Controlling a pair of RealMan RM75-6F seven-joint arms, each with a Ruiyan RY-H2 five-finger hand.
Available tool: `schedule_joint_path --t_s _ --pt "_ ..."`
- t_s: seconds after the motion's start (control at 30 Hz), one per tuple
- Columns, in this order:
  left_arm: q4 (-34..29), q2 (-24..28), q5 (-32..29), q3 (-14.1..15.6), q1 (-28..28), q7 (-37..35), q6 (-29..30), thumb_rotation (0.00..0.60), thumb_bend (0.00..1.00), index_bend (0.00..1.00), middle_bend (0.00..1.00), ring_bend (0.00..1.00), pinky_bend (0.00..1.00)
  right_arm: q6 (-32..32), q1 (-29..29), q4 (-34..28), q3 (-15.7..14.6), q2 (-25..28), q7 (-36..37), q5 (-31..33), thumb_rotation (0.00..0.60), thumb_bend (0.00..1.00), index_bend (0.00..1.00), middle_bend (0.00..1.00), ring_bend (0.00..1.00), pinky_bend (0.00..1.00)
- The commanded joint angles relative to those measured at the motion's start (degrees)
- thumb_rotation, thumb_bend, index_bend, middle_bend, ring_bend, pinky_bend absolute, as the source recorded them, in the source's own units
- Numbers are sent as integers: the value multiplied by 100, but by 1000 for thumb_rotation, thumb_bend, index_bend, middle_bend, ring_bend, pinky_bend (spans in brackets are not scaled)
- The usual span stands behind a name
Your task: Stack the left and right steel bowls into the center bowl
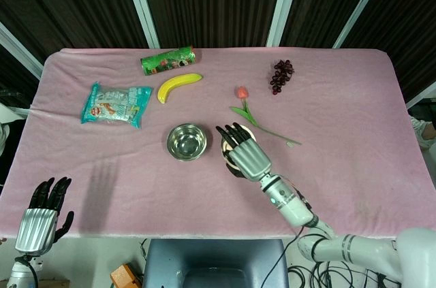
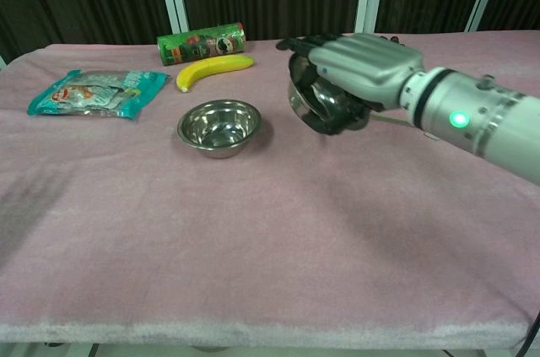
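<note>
My right hand [image 2: 359,66] is raised off the table, fingers [image 2: 297,43] reaching forward over the rim of the steel bowl [image 2: 314,102] it grips, thumb wrapped underneath. My right forearm runs back toward the lower right. My left hand [image 1: 41,216] hangs off the near left table edge, fingers up and apart, holding nothing.

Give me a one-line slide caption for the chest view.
Right hand holds a steel bowl tilted in the air beside the center bowl on the pink table.
</note>
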Motion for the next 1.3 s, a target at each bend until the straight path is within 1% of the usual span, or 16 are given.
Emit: schedule_joint_path --t_s 0.03,0.17,0.33,0.6,0.67,0.7,0.77,0.8,0.83,0.9,0.93,0.97,1.07,1.2,1.27,1.3 --pt "-1 17 -20 -39 14 -28 -4 600 417 0 93 38 111 -299 656 102 591 -550 -601 660 600 615 817 93 0 0" --pt "-9 73 -67 -109 26 -135 -29 600 418 0 93 38 112 -408 1305 724 952 -1345 -817 1178 600 614 817 111 0 0" --pt "-26 145 -121 -165 43 -281 -76 600 417 0 93 38 111 -549 1972 1528 1010 -1966 -1440 1509 600 614 814 112 0 0" --pt "-49 210 -95 -221 85 -414 -33 600 418 0 93 40 112 -578 2392 2362 1007 -2567 -1875 2117 600 614 790 112 0 0" --pt "-51 218 -98 -238 94 -429 -26 600 418 0 93 40 112 -637 2436 2500 977 -2621 -2023 2283 600 614 755 112 0 0" --pt "-47 221 -97 -247 99 -439 -21 600 418 0 93 40 112 -666 2459 2574 965 -2647 -2161 2418 600 614 711 108 0 0" --pt "-42 223 -99 -258 102 -451 -27 600 418 0 93 40 112 -703 2478 2624 973 -2663 -2348 2651 600 614 545 69 0 0" --pt "-41 225 -95 -263 104 -459 -28 600 418 0 93 40 112 -726 2474 2585 991 -2640 -2413 2792 600 607 428 38 0 0" --pt "-39 228 -90 -267 106 -466 -26 600 418 0 93 40 112 -735 2457 2516 995 -2596 -2416 2858 600 584 310 14 0 0" --pt "-40 236 -74 -272 115 -476 -12 600 418 0 93 40 111 -718 2344 2213 952 -2402 -2375 2951 600 514 134 0 0 0" --pt "-38 239 -62 -272 120 -475 0 600 418 0 93 40 111 -703 2267 2015 913 -2272 -2377 2992 600 467 57 0 0 0" --pt "-38 242 -53 -272 127 -472 9 600 418 0 93 40 111 -681 2178 1773 859 -2110 -2393 3029 600 440 26 0 0 0" --pt "-44 246 -21 -268 141 -460 28 600 418 0 93 40 111 -482 1838 836 614 -1428 -2503 3039 600 363 0 0 0 0" --pt "-70 249 15 -242 149 -373 -3 600 418 0 93 40 112 -179 1281 -637 285 -230 -2485 3040 600 342 0 0 0 0" --pt "-111 269 36 -230 160 -331 2 600 418 0 93 40 111 15 968 -1327 89 373 -2370 2864 600 342 0 0 0 0" --pt "-142 290 69 -220 170 -297 29 600 417 0 93 40 111 226 686 -1796 -122 820 -2266 2598 600 341 0 0 0 0"
